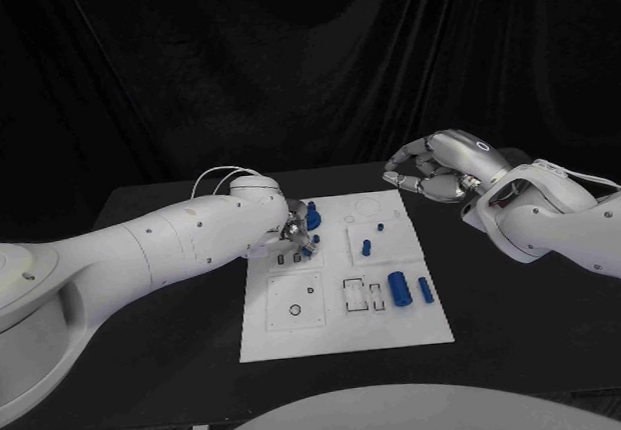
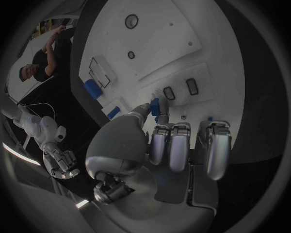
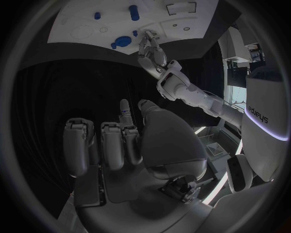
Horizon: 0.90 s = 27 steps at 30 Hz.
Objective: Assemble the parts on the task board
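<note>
From the head view, the white task board lies in the middle of the black worktop. The left hand reaches over the board's far left part, fingers pointing down at it beside a blue part near the board's far edge; whether it touches that part cannot be told here. More blue parts rest on the board: a thick cylinder and a slimmer rod side by side on its right side, and a small piece nearer the middle. The right hand hovers above the worktop just off the board's far right corner, fingers curled in on nothing.

In the left wrist view, the left hand has its thumb and a finger pinching a small blue peg right over the board, close to two small dark-rimmed slots; the other fingers lie curled in, side by side.

In the right wrist view, the right hand hangs over bare dark worktop, fingers bent inward, empty. Beyond it the left hand reaches down over the board beside a round blue part
</note>
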Each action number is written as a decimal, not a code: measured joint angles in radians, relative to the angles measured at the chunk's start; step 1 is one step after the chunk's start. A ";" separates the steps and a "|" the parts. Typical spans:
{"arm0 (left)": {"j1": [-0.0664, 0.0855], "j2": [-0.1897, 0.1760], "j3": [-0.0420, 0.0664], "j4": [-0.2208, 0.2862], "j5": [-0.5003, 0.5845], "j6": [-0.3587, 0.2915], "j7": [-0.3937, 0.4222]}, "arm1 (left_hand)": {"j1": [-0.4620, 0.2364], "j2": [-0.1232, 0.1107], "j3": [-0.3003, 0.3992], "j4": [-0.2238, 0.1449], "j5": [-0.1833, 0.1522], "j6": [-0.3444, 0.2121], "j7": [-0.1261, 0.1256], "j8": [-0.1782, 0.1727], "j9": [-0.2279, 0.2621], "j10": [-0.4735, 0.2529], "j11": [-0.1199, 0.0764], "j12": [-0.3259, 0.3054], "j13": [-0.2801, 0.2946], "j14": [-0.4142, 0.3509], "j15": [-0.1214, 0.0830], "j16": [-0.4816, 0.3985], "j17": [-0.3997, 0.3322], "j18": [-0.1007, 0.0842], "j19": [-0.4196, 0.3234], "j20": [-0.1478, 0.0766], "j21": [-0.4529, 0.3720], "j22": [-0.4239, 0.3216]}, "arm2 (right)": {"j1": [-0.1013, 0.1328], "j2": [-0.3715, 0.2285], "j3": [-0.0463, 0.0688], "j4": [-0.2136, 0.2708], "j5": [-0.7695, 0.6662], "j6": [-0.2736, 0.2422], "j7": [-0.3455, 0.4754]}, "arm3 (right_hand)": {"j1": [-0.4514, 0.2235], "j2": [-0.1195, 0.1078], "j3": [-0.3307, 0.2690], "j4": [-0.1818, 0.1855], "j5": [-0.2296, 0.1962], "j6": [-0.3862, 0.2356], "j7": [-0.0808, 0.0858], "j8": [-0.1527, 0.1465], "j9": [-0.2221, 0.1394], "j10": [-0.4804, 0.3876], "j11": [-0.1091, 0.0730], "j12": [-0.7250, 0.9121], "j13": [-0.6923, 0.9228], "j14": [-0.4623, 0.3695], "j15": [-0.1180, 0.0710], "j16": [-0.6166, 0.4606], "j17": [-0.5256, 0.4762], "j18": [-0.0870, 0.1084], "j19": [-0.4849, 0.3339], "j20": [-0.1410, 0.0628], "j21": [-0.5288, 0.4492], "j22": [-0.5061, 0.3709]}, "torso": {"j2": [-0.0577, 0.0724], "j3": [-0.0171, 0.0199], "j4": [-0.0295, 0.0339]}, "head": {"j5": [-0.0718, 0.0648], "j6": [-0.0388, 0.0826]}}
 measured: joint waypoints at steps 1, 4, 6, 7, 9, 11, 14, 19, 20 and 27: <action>0.000 -0.002 0.000 0.001 0.000 0.000 0.001 | 0.001 -0.001 0.008 -0.003 0.006 0.001 -0.001 -0.002 0.002 0.000 0.000 0.000 0.000 0.000 0.000 0.000 0.000 0.000 0.000 0.000 0.000 0.000 | 0.000 0.000 0.000 0.000 0.000 0.001 0.000 | 0.000 0.000 0.000 0.000 0.000 0.000 0.000 0.000 0.000 0.000 0.000 0.000 0.000 0.000 0.000 0.000 0.000 0.000 0.000 0.000 0.000 0.000 | 0.000 0.0000 0.0001 | 0.000 0.000; 0.000 -0.008 0.000 0.005 0.000 0.000 0.003 | 0.000 -0.013 0.057 -0.025 0.045 0.005 -0.001 -0.009 0.013 0.000 0.000 0.000 0.000 0.000 0.000 0.000 0.000 0.000 0.000 0.000 0.000 0.000 | 0.000 -0.001 0.000 0.000 0.000 0.004 0.000 | 0.000 0.000 0.000 0.000 0.000 0.000 0.000 0.000 0.000 0.000 0.000 0.000 0.000 0.000 0.000 0.000 0.000 0.000 0.000 0.000 0.000 0.000 | 0.000 0.0000 0.0000 | 0.001 0.000; 0.000 -0.013 0.000 0.010 0.000 -0.001 0.005 | -0.010 -0.028 0.104 -0.042 0.078 0.008 0.003 -0.010 0.028 0.000 0.000 0.000 0.000 0.000 0.000 0.000 0.000 0.000 0.000 0.000 0.000 0.000 | -0.001 -0.001 0.000 0.000 0.001 0.005 0.000 | 0.000 0.000 0.000 0.000 0.000 0.000 0.000 0.000 0.000 0.000 0.000 0.000 0.000 0.000 0.000 0.000 0.000 0.000 0.000 0.000 0.000 0.000 | 0.000 0.0000 0.0000 | 0.002 0.000; 0.000 -0.017 0.000 0.014 0.000 -0.001 0.005 | -0.010 -0.028 0.116 -0.047 0.082 0.009 0.003 -0.014 0.032 0.000 0.000 0.000 0.000 0.000 0.000 0.000 0.000 0.000 0.000 0.000 0.000 0.000 | -0.002 -0.001 0.000 0.000 0.001 0.006 0.000 | 0.000 0.000 0.000 0.000 0.000 0.000 0.000 0.000 0.000 0.000 0.000 0.000 0.000 0.000 0.000 0.000 0.000 0.000 0.000 0.000 0.000 0.000 | 0.000 0.0000 0.0000 | 0.003 0.000; 0.000 -0.024 0.000 0.022 0.000 -0.002 0.005 | -0.017 -0.035 0.133 -0.050 0.088 0.014 0.001 -0.014 0.038 0.000 0.000 0.000 0.000 0.000 0.000 0.000 0.000 0.000 0.000 0.000 0.000 0.000 | -0.003 -0.001 0.000 -0.001 0.001 0.007 -0.001 | 0.000 0.000 0.000 0.000 0.000 0.000 0.000 0.000 0.000 0.000 0.000 0.000 0.000 0.000 0.000 0.000 0.000 0.000 0.000 0.000 0.000 0.000 | 0.000 0.0000 -0.0001 | 0.004 0.000; 0.000 -0.034 0.000 0.033 0.000 -0.004 0.005 | -0.023 -0.042 0.142 -0.054 0.088 0.017 0.000 -0.014 0.042 0.000 0.000 0.000 0.000 0.000 0.000 0.000 0.000 0.000 0.000 0.000 0.000 0.000 | -0.004 -0.002 0.000 -0.001 0.001 0.009 -0.001 | 0.000 0.000 0.000 0.000 0.000 0.000 0.000 0.000 0.000 0.000 0.000 0.000 0.000 0.000 0.000 0.000 0.000 0.000 0.000 0.000 0.000 0.000 | 0.000 0.0000 -0.0003 | 0.005 0.000; 0.000 -0.052 0.000 0.057 0.000 -0.008 0.002 | -0.030 -0.048 0.151 -0.054 0.088 0.018 0.001 -0.014 0.047 0.000 0.000 0.000 0.000 0.000 0.000 0.000 0.000 0.000 0.000 0.000 -0.004 0.000 | -0.006 -0.002 0.000 -0.002 0.001 0.011 -0.002 | 0.000 0.000 0.000 0.000 0.000 0.000 0.000 0.000 0.000 0.000 0.000 0.000 0.000 0.000 0.000 -0.004 0.000 0.000 0.000 0.000 0.000 0.000 | 0.000 -0.0001 -0.0003 | 0.007 0.000; 0.000 -0.089 0.000 0.103 0.000 -0.022 -0.012 | -0.040 -0.054 0.165 -0.055 0.088 0.021 0.000 -0.014 0.054 0.000 0.000 0.000 0.000 0.000 0.000 0.000 0.000 0.000 0.000 0.000 -0.004 0.000 | -0.010 -0.003 0.000 -0.003 0.001 0.014 -0.003 | 0.000 0.000 0.000 0.000 0.000 0.000 0.000 0.000 0.000 0.003 0.003 0.000 0.001 0.000 0.000 -0.004 0.000 0.000 0.000 0.000 -0.004 0.000 | 0.000 -0.0001 -0.0004 | 0.010 0.000; 0.000 -0.097 0.000 0.114 0.000 -0.026 -0.018 | -0.046 -0.055 0.167 -0.054 0.088 0.023 -0.002 -0.014 0.055 0.000 0.000 0.000 0.000 0.000 0.000 0.000 0.000 0.000 0.000 0.000 -0.004 0.000 | -0.011 -0.004 0.000 -0.003 0.002 0.015 -0.004 | 0.000 0.000 0.000 0.000 0.000 0.000 0.000 0.000 0.000 0.003 0.004 0.000 0.001 0.000 0.000 -0.004 0.000 0.000 0.000 0.000 -0.004 0.000 | 0.000 -0.0001 -0.0004 | 0.011 0.000; 0.001 -0.138 0.000 0.166 0.000 -0.065 -0.057 | -0.068 -0.070 0.207 -0.064 0.114 0.034 -0.008 -0.018 0.069 -0.002 -0.002 0.000 0.000 0.000 0.000 0.000 0.000 0.000 0.000 0.000 -0.004 0.000 | -0.016 -0.004 0.000 -0.004 0.002 0.019 -0.005 | 0.004 -0.004 0.000 0.000 0.000 0.000 0.000 0.000 0.000 0.003 0.003 0.000 0.001 0.000 0.000 -0.004 0.000 0.017 0.004 0.004 -0.004 0.000 | -0.002 0.0011 -0.0004 | 0.014 0.000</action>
